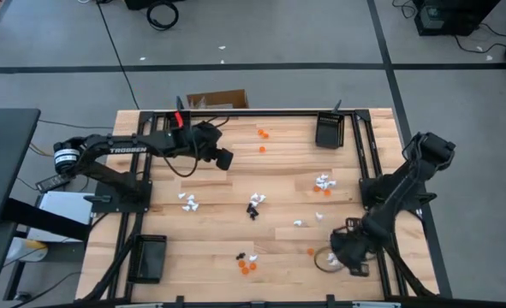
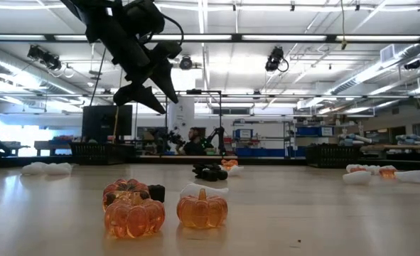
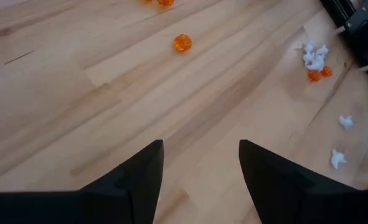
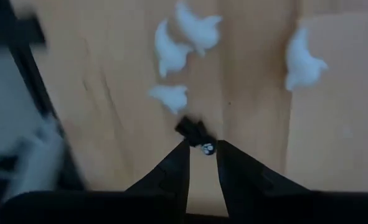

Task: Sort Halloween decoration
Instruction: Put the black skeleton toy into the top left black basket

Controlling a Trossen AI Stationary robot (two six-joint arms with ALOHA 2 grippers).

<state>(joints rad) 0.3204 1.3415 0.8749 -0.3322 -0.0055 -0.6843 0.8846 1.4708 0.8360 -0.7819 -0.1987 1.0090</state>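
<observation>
The Halloween decoration lies scattered over the wooden table [image 1: 235, 239]: white pieces [image 1: 188, 201], black ones [image 1: 253, 209], orange pumpkins [image 1: 247, 266] near the front edge, also close in the low view [image 2: 202, 208]. My left gripper [image 1: 223, 159] hangs open above the table's far left part, nothing between its fingers [image 3: 140, 180]; an orange pumpkin [image 3: 182, 43] lies beyond it. My right gripper [image 1: 353, 259] is at the near right corner, shut on a tiny black piece [image 4: 198, 135], with white pieces [image 4: 171, 50] on the surface below. My right gripper pinches the tiny black piece [image 4: 202, 142] between its two fingertips [image 4: 179, 155], only at their free ends. The fingers point steeply down. The piece is lifted clear of the surface below.
A small black tray [image 1: 330, 131] sits at the far right and another [image 1: 148, 257] at the near left. A loop of the arm's own cable hangs beside my right gripper. White and orange pieces [image 1: 323, 183] cluster at the right; white pieces lie in the middle left.
</observation>
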